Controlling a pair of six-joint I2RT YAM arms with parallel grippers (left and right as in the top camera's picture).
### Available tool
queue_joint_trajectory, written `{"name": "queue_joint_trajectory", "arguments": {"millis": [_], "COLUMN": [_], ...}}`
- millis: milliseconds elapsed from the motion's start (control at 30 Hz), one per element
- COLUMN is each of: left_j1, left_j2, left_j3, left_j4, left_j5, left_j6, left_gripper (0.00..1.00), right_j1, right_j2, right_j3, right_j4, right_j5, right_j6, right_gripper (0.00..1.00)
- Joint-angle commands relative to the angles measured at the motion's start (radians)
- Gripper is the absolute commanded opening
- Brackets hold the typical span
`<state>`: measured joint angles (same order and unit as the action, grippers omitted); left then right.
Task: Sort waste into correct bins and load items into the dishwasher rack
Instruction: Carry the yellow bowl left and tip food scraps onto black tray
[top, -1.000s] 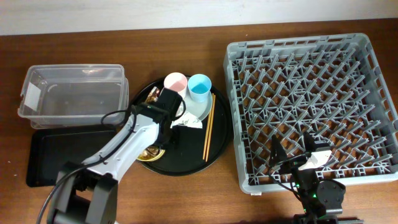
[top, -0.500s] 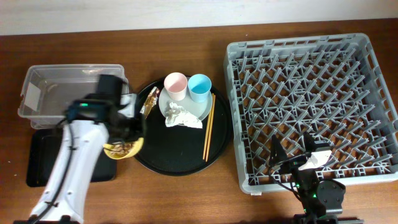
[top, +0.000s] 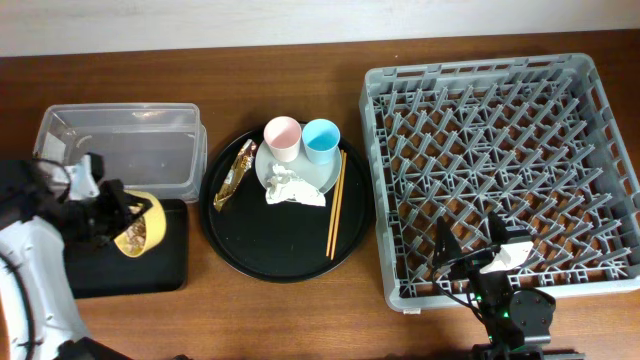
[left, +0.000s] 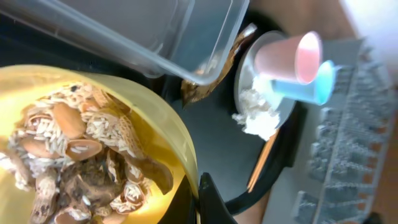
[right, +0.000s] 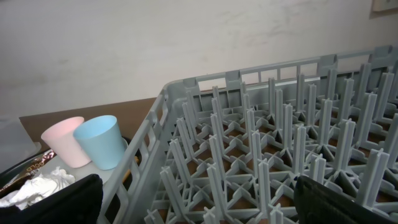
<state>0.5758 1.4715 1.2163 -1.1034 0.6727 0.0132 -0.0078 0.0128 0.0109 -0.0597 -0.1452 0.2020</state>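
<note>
One yellow bowl (top: 150, 218) (scraps (left: 81, 155) inside) in left claw (top: 120, 218) over black tray (top: 130, 275)

The yellow bowl (left: 81, 149) runs off the left wrist view's left and bottom edges. Two dark fingers (left: 210, 200) of the left tool (top: 120, 215) show there, and the rack (left: 348, 143) is blurred. The right tool (right: 199, 202) has both fingers cut by the bottom edge of its own view.
</note>
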Motion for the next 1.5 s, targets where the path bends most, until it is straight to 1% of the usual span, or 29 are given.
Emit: {"name": "queue_joint_trajectory", "arguments": {"millis": [0,33,133,233,267,400,533,633,700,833,867,1067,1133,1233,1300,1333,1400,1467], "left_j1": [0.078,0.096,0.177,0.261,0.305,0.451,0.546,0.602,0.62,0.625,0.625,0.625,0.625,0.625,0.625,0.625,0.625,0.624], "left_j2": [-0.024,-0.024,-0.024,-0.024,-0.024,-0.024,-0.024,-0.024,-0.024,-0.024,-0.024,-0.024,-0.024,-0.024,-0.024,-0.024,-0.024,-0.024], "left_j3": [-0.072,-0.095,-0.204,-0.302,-0.341,-0.438,-0.497,-0.53,-0.542,-0.548,-0.547,-0.548,-0.548,-0.548,-0.548,-0.548,-0.548,-0.548], "left_j4": [0.051,0.078,0.223,0.336,0.375,0.481,0.535,0.556,0.572,0.613,0.628,0.648,0.649,0.728,0.724,0.718,0.764,0.766], "left_j5": [0.227,0.265,0.417,0.556,0.583,0.616,0.721,0.746,0.778,0.901,0.901,0.901,0.901,0.901,0.901,0.901,0.901,0.901], "left_j6": [0.075,0.09,0.09,0.09,0.09,0.09,0.09,0.09,0.09,0.083,0.058,0.034,0.01,-0.054,-0.096,-0.094,-0.091,-0.123], "left_gripper": [0.0,0.0,0.0,0.0,0.0,0.0,0.0,0.0,0.0,0.0,0.0,0.0,0.0,0.0,0.0,0.0,0.0,0.0], "right_j1": [-0.006,-0.006,-0.006,-0.006,-0.006,-0.006,-0.006,-0.006,-0.006,-0.006,-0.006,-0.006,-0.006,-0.006,-0.006,-0.006,-0.006,-0.006], "right_j2": [-0.006,-0.006,-0.006,-0.006,-0.006,-0.006,-0.006,-0.006,-0.006,-0.006,-0.006,-0.006,-0.006,-0.006,-0.006,-0.006,-0.006,-0.006], "right_j3": [-0.005,-0.005,-0.005,-0.005,-0.005,-0.005,-0.005,-0.005,-0.005,-0.005,-0.005,-0.005,-0.005,-0.005,-0.005,-0.005,-0.005,-0.005], "right_j4": [-0.005,-0.004,-0.005,-0.004,-0.005,-0.005,-0.004,-0.004,-0.004,-0.004,-0.005,-0.005,-0.004,-0.005,-0.004,-0.005,-0.005,-0.004], "right_j5": [-0.009,-0.009,-0.009,-0.009,-0.009,-0.009,-0.009,-0.009,-0.009,-0.009,-0.009,-0.009,-0.009,-0.009,-0.009,-0.009,-0.009,-0.009], "right_j6": [-0.002,-0.002,-0.002,-0.002,-0.002,-0.002,-0.002,-0.002,-0.002,-0.002,-0.002,-0.002,-0.002,-0.002,-0.002,-0.002,-0.002,-0.002], "right_gripper": [0.98,0.98,0.98,0.98,0.98,0.98,0.98,0.98,0.98,0.98,0.98,0.98,0.98,0.98,0.98,0.98,0.98,0.98]}}
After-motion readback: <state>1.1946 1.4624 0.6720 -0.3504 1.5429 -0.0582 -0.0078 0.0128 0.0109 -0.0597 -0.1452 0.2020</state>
